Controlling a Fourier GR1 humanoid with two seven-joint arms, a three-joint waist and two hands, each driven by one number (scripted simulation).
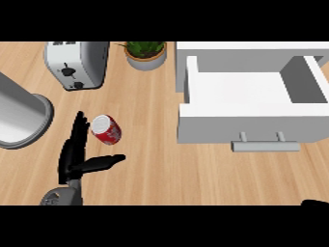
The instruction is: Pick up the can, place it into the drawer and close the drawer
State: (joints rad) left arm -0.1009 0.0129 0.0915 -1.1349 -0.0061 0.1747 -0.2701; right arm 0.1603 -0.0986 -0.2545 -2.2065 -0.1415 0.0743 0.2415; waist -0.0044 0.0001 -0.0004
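A red can [105,130] with a white top stands upright on the wooden counter, left of centre. My left hand [75,153] is open just to its left, fingers straight and pointing away, thumb spread out to the right below the can; the fingers sit close beside the can. The white drawer [256,123] stands pulled open at the right, its inside bare, a grey handle [265,144] on its front. Only a dark sliver of my right hand [322,203] shows at the lower right edge.
A silver toaster [76,63] stands at the back left. A potted plant [146,54] is behind the can, next to the drawer cabinet. A large grey cylinder [8,111] fills the left edge, close to my left hand.
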